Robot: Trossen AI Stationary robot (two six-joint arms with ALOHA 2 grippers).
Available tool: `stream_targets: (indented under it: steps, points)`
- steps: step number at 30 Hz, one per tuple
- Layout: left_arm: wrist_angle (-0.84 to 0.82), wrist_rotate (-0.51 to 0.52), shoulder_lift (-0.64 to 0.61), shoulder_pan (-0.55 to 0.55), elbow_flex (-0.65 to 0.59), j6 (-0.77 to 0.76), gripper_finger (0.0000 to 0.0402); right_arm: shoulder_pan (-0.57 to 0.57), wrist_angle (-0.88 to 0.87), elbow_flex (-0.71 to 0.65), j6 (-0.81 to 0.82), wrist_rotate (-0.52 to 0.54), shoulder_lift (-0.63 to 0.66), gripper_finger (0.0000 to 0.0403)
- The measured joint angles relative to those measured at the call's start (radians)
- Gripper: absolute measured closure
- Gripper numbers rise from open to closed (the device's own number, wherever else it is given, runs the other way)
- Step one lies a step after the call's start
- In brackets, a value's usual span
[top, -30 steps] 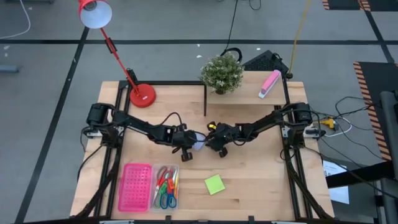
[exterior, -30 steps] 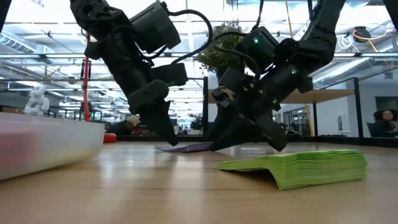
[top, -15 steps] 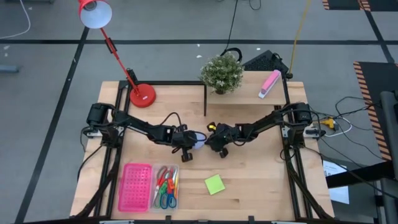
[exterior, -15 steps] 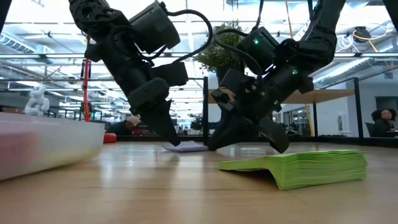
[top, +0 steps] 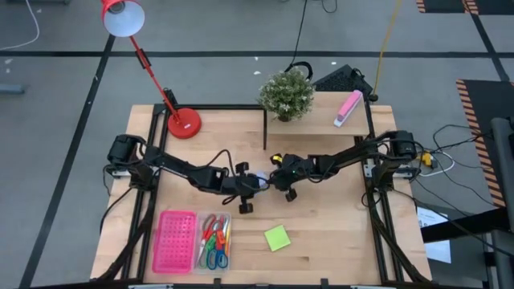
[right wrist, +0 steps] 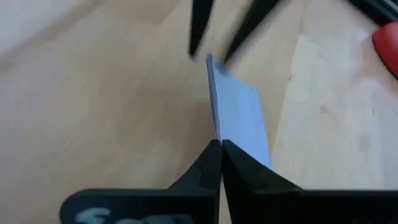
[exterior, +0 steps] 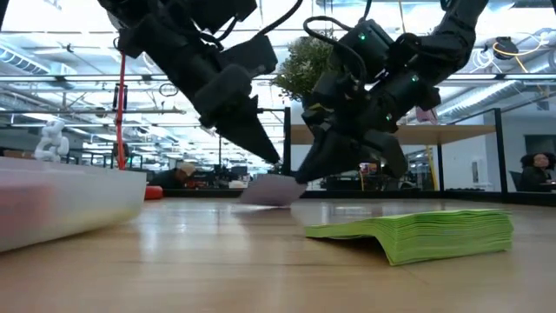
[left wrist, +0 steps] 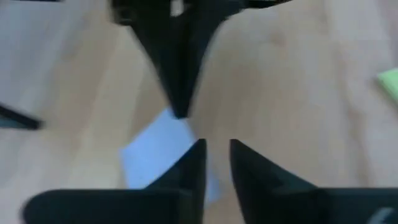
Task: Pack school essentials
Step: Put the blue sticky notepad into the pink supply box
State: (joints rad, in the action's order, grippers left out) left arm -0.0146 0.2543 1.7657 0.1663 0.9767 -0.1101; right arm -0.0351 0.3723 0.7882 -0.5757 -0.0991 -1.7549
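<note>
Risk first: both grippers meet at the middle of the table over one pale-blue note pad (exterior: 276, 189), and only the right gripper (right wrist: 220, 146) has it, fingers pressed together on an edge so it hangs tilted just off the wood. That's a thin pinch, so I'd guess the sheet could slide out or bend if the arm swings fast. The left gripper (left wrist: 215, 144) sits right beside it with its fingers slightly apart and gripping nothing, close enough that the two could bump. The green note pad (top: 277, 238) waits near the front edge, the scissors (top: 214, 241) beside the pink tray (top: 174, 241). Hard to tell whether it's one sheet or a thin pad.
</note>
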Motion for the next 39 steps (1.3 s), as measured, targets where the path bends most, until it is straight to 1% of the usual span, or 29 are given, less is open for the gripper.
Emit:
stream_targets:
  steps: [3,5,10,13,15,18,22,26,28,31,33,36,38,39]
  points:
    - [-0.007,0.097,0.002,0.023,-0.005,0.000,0.0280,-0.005,-0.021,0.000,0.013,-0.010,0.008,0.0403]
    - [0.002,0.141,0.002,0.040,-0.005,0.002,0.0243,-0.007,-0.018,0.001,0.012,-0.010,0.009,0.0403]
    - [0.010,0.175,0.002,0.057,-0.005,-0.026,0.0163,-0.012,-0.018,0.001,0.015,-0.011,0.009,0.0403]
    - [-0.015,0.178,0.002,0.057,-0.005,-0.056,0.0136,-0.017,-0.017,0.001,0.037,-0.012,0.009,0.0403]
    - [-0.032,0.185,0.002,0.057,-0.005,-0.081,0.0132,-0.025,-0.017,0.001,0.054,-0.017,0.009,0.0403]
    - [-0.053,0.190,0.003,0.057,-0.005,-0.088,0.0147,-0.038,-0.011,0.001,0.080,-0.052,0.009,0.0403]
    - [-0.072,0.198,0.016,0.055,-0.006,-0.095,0.0188,-0.050,-0.005,0.001,0.101,-0.063,0.009,0.0403]
    - [-0.070,0.230,0.045,0.044,-0.006,-0.101,0.0228,-0.050,-0.006,0.001,0.104,-0.064,0.009,0.0403]
    - [-0.048,0.256,0.058,0.041,-0.006,-0.091,0.0245,-0.050,-0.003,0.002,0.114,-0.088,0.009,0.0403]
    - [-0.045,0.260,0.072,0.036,-0.006,-0.065,0.0271,-0.050,0.005,0.002,0.130,-0.098,0.009,0.0403]
    - [-0.033,0.265,0.078,0.036,-0.005,-0.060,0.0296,-0.050,0.004,0.002,0.131,-0.100,0.010,0.0403]
    - [-0.035,0.271,0.078,0.043,-0.005,-0.040,0.0346,-0.050,0.003,0.002,0.142,-0.102,0.010,0.0402]
    - [-0.034,0.271,0.078,0.051,-0.005,-0.029,0.0383,-0.051,-0.002,0.002,0.134,-0.114,0.010,0.0392]
    - [-0.036,0.271,0.074,0.057,-0.005,-0.026,0.0391,-0.051,-0.002,0.002,0.134,-0.113,0.013,0.0382]
